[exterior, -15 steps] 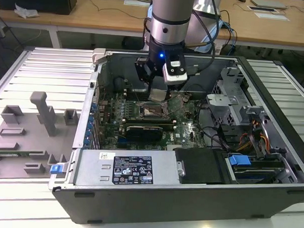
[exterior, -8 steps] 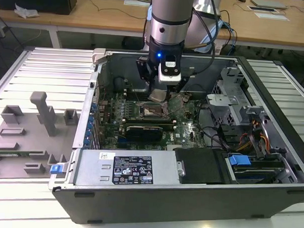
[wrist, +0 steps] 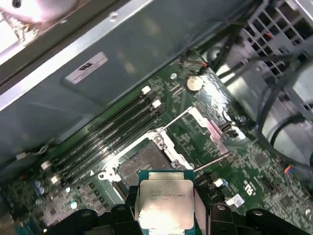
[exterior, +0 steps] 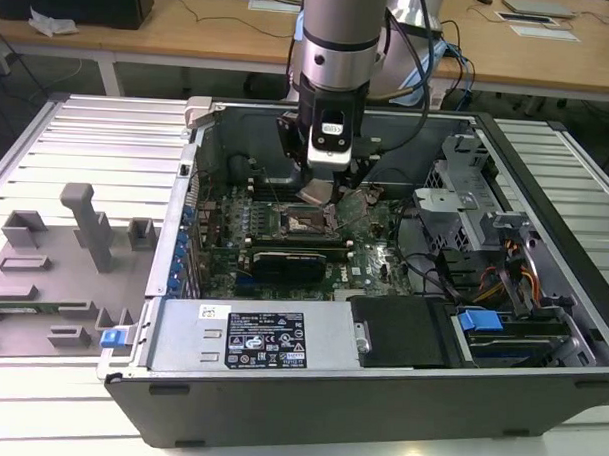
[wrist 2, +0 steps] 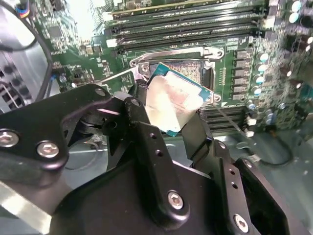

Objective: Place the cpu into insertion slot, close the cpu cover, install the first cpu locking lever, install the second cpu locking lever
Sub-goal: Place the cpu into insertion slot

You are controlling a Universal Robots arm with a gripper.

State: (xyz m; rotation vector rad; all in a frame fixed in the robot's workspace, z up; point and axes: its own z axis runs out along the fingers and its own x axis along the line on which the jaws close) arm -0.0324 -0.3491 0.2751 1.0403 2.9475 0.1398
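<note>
My black pincer (wrist: 166,215), closed on the small flat square cpu (wrist: 164,200) — pale silvery face, green rim — holds it above the dark-framed square insertion slot (wrist: 142,164).

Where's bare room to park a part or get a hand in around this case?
Free: ribbed table behind the grey fixture blocks, exterior view's left; also the strip past the case on that view's right. Crowded: inside, the gripper holds the cpu close by the insertion slot; cables fill the drive bay.
</note>
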